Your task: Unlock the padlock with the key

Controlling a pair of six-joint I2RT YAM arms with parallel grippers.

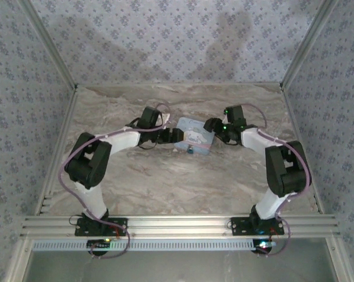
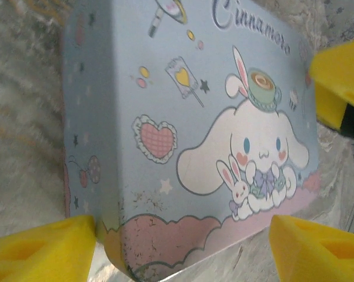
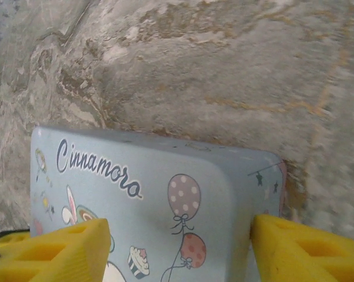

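Bracing step: left gripper (image 2: 183,247) and right gripper (image 3: 180,235) straddle the tin (image 1: 194,134), centre frame. Clamped or loose, I can't tell. Next I'd judge: steady it, bring key to padlock (image 1: 190,150).

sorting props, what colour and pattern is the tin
The tin is pale blue, printed with white cartoon characters; clearest in the left wrist view.

- The padlock (image 1: 190,150) is a tiny blue speck by the cartoon-printed tin (image 1: 194,134); its shackle is too small to make out.
- The tin runs past the left wrist view's top edge and the right wrist view's bottom edge.
- The left gripper (image 2: 183,249) and right gripper (image 3: 177,252) have yellow pads (image 2: 42,249) cropped by the frame; contact with the tin is unclear.
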